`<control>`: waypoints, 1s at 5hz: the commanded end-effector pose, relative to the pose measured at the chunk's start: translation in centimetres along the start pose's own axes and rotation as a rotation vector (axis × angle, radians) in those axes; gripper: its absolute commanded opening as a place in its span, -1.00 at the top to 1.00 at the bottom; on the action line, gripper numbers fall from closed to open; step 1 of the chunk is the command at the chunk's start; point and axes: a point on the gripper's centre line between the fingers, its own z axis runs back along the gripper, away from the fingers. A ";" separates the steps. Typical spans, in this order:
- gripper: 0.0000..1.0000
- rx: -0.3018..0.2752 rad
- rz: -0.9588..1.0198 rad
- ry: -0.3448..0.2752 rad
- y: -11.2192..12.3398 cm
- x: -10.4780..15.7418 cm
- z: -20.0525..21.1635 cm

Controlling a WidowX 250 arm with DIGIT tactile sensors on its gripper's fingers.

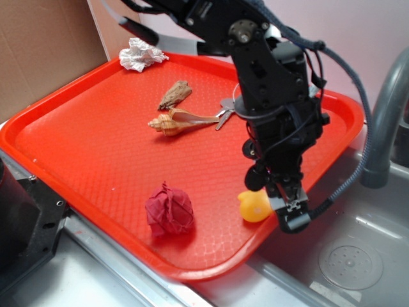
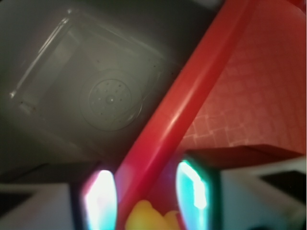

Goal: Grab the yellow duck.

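The yellow duck (image 1: 254, 206) sits on the red tray (image 1: 96, 141) against its right front rim. My gripper (image 1: 278, 206) points down right beside it at the rim. In the wrist view the gripper (image 2: 146, 201) is open, with its two bright fingers (image 2: 100, 199) standing apart. The duck (image 2: 144, 218) lies low between them, with the tray rim (image 2: 192, 96) crossing the gap. Only the duck's top shows there. I see a little room on the duck's left side.
A dark red cloth wad (image 1: 169, 210) lies left of the duck. Shells (image 1: 172, 121), a bark piece (image 1: 175, 94), keys (image 1: 225, 114) and crumpled paper (image 1: 140, 54) lie farther back. A metal sink with drain (image 1: 350, 265) and a grey faucet (image 1: 383, 109) are right of the tray.
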 end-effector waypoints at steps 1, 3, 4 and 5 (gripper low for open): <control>1.00 0.020 0.049 -0.003 1.1 -5.6 3.1; -0.47 -0.032 0.151 -0.092 2.2 -8.6 6.3; -1.00 -0.049 0.213 -0.055 2.0 -9.4 6.0; -1.00 -0.033 0.466 -0.009 1.8 -9.4 5.2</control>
